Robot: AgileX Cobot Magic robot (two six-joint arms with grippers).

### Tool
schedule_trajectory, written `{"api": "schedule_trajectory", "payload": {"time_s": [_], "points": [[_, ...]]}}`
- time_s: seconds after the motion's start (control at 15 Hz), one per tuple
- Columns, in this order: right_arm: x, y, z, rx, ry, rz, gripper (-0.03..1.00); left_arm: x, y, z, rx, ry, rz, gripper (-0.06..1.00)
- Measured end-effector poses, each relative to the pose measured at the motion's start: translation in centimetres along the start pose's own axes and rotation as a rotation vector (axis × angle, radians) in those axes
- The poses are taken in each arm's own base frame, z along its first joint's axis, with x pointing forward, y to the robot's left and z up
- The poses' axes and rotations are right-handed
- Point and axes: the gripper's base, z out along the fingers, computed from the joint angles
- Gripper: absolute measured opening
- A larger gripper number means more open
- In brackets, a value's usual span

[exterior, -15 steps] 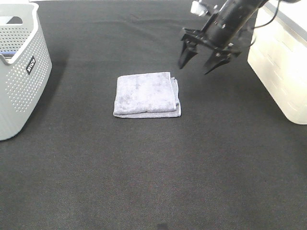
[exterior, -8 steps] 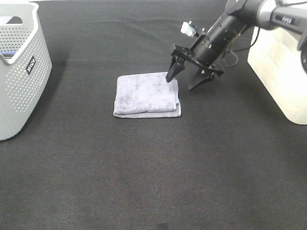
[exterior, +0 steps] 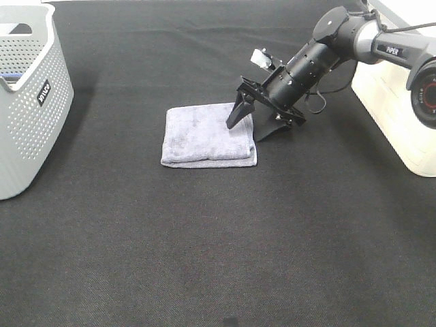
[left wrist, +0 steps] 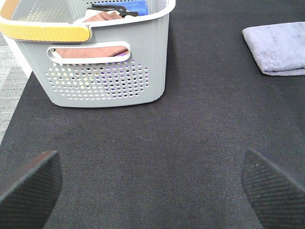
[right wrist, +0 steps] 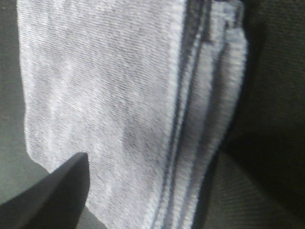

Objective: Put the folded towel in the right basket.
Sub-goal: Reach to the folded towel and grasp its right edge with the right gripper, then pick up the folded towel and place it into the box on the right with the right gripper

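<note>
The folded grey towel (exterior: 204,135) lies flat on the black table. My right gripper (exterior: 249,129) is open and straddles its right edge. One fingertip (exterior: 232,122) rests on the towel's top and the other (exterior: 262,135) is down on the table beside it. The right wrist view shows the towel (right wrist: 105,105) close up with its stacked layers and one finger (right wrist: 52,191). The right basket (exterior: 398,102), cream-white, stands at the right edge. My left gripper (left wrist: 152,183) is open over bare table, with the towel (left wrist: 279,47) far from it.
A grey perforated basket (exterior: 27,102) stands at the left edge. In the left wrist view it (left wrist: 95,62) holds brown and blue cloths.
My right gripper has come down and leftward from above the table to the towel's right edge, its fingers staying open. The towel and left arm have not moved.
</note>
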Motion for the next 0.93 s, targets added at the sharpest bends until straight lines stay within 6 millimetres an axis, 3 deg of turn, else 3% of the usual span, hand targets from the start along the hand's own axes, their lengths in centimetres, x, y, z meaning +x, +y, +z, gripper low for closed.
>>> {"api": "schedule_trajectory", "payload": {"time_s": [0.2,0.33,0.4,0.67,0.93], "points": [[0.2,0.6,0.8,-0.008,0.011,-0.031,0.52,0.0,0.0,0.0,0.000,0.000,0.000,0.97],[0.1,0.7,1.3,-0.016,-0.002,-0.034,0.28,0.0,0.0,0.0,0.000,0.000,0.000,0.97],[0.1,0.7,1.3,-0.015,-0.007,-0.035,0.08,0.0,0.0,0.0,0.000,0.000,0.000,0.97],[-0.3,1.3,0.6,-0.022,-0.012,-0.084,0.07,0.0,0.0,0.0,0.000,0.000,0.000,0.97],[-2.5,4.2,-3.6,0.033,-0.132,-0.214,0.07,0.0,0.0,0.0,0.000,0.000,0.000,0.97]]}}
